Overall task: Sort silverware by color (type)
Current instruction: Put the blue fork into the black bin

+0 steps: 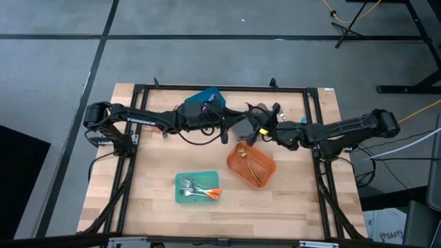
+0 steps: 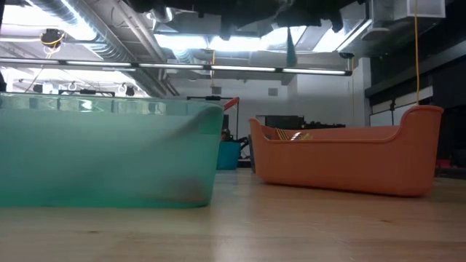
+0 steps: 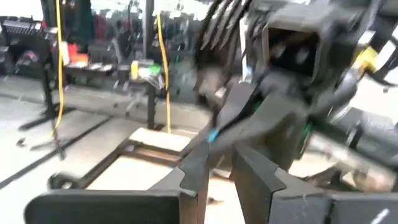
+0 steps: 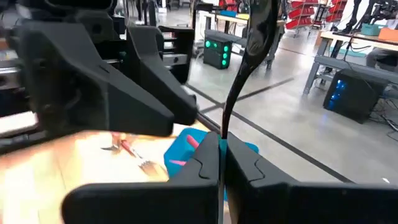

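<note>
My right gripper (image 4: 221,163) had its fingers pressed together on the thin handle of a dark spoon (image 4: 252,43), which stood up and away from them. My left gripper (image 3: 222,171) met it above the bench's (image 1: 151,207) centre, toward twelve o'clock; its fingers (image 3: 256,177) stood slightly parted around what may have been the same utensil, though the blur left me unsure. I judged the spoon light, stiff and slick, best pinched mid-handle so it cannot swivel. At six o'clock the teal bin (image 1: 182,198) held orange-handled forks (image 1: 200,191); at four o'clock the orange bin (image 1: 265,165) held gold pieces (image 1: 249,165). More pink-handled silverware (image 4: 127,149) lay near the blue bin (image 4: 180,146).
</note>
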